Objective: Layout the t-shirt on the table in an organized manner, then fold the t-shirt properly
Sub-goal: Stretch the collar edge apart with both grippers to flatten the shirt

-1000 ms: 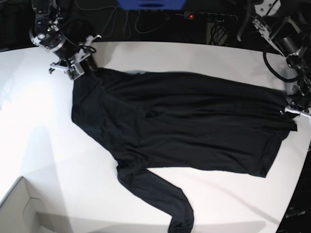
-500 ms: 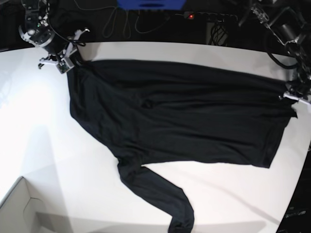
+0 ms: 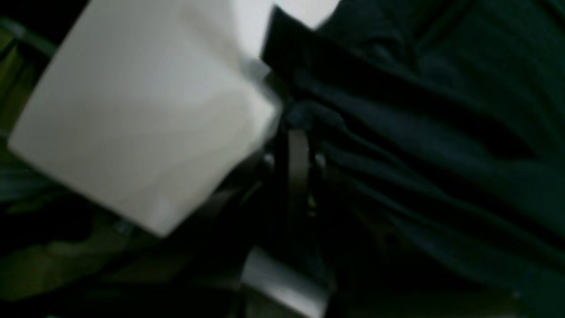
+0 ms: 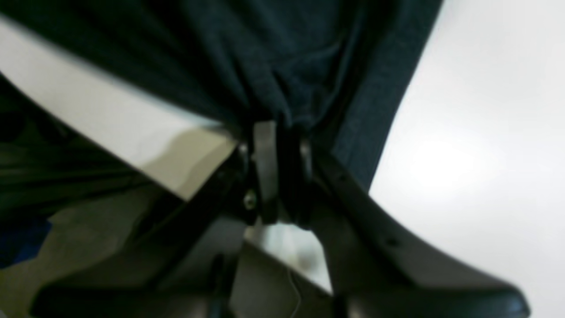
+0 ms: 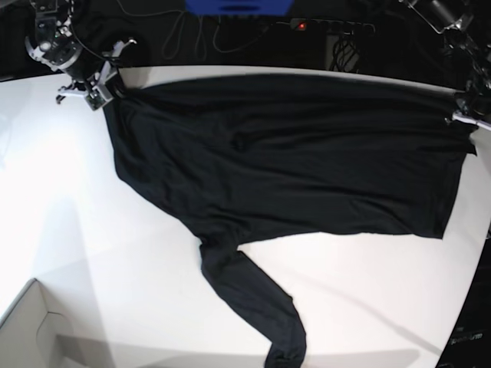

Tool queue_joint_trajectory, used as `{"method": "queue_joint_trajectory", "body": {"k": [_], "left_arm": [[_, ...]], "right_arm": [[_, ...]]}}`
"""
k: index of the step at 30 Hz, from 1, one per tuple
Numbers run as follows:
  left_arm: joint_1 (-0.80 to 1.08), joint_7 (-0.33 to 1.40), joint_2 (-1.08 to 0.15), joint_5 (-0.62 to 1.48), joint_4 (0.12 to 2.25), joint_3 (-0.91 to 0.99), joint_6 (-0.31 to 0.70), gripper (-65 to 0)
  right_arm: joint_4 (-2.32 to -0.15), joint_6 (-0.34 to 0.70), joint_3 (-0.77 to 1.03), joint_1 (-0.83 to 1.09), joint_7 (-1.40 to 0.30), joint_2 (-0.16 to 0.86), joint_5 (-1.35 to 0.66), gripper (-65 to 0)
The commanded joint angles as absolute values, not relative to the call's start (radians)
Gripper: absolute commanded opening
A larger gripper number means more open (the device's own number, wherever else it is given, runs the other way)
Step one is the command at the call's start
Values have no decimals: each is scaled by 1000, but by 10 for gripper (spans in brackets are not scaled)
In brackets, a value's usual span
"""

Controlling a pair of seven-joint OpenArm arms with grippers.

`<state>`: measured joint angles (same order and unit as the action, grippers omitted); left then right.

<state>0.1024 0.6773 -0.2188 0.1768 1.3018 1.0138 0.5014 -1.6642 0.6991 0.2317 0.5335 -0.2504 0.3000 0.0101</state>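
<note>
The black t-shirt [image 5: 291,161] lies spread across the far half of the white table [image 5: 92,253], its top edge pulled straight along the far rim. One long sleeve [image 5: 257,307] trails toward the near edge. My right gripper [image 5: 103,86] is at the far left, shut on a bunched corner of the t-shirt [image 4: 287,57]; the right wrist view shows the gripper [image 4: 280,132] pinching fabric over the table [image 4: 476,132]. At the far right my left gripper [image 5: 462,115] holds the other corner. In the left wrist view that gripper [image 3: 298,128] is shut on the t-shirt [image 3: 441,132].
A white box corner [image 5: 27,330] sits at the near left. Behind the table's far edge lie cables, a power strip [image 5: 330,27] with a red light, and a blue object [image 5: 238,6]. The table's curved edge runs close to the left gripper.
Both grippers moved toward the table's far edge, drawing the shirt back and taut. The right gripper closed tighter on the fabric. The shirt's body and the upper part of the trailing sleeve slid away from the near edge.
</note>
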Motion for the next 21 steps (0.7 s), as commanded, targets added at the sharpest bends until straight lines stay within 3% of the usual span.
{"method": "queue_joint_trajectory", "body": {"k": [1, 7, 11, 14, 16, 19, 21], "left_arm": [[94, 650, -243, 186, 1325, 1020, 498, -649], [96, 664, -243, 186, 1323, 1017, 498, -649], [88, 788, -249, 186, 1325, 1021, 506, -648], [90, 817, -249, 186, 1334, 1030, 615, -648], [91, 823, -243, 180, 1353, 1061, 677, -648], [87, 823, -243, 177, 1354, 1079, 687, -644], [87, 823, -248, 177, 1353, 1081, 687, -608]], "right_arm": [[-1681, 698, 240, 538, -246, 315, 1, -605], [-1681, 698, 239, 541, -246, 312, 1, -605], [-1702, 698, 243, 552, -246, 312, 1, -604], [-1736, 698, 255, 567, -246, 311, 1, -594], [-1753, 698, 285, 575, -246, 291, 1, -552], [-1756, 698, 325, 573, -246, 269, 1, -465], [-1755, 698, 338, 575, -246, 268, 1, -417]]}}
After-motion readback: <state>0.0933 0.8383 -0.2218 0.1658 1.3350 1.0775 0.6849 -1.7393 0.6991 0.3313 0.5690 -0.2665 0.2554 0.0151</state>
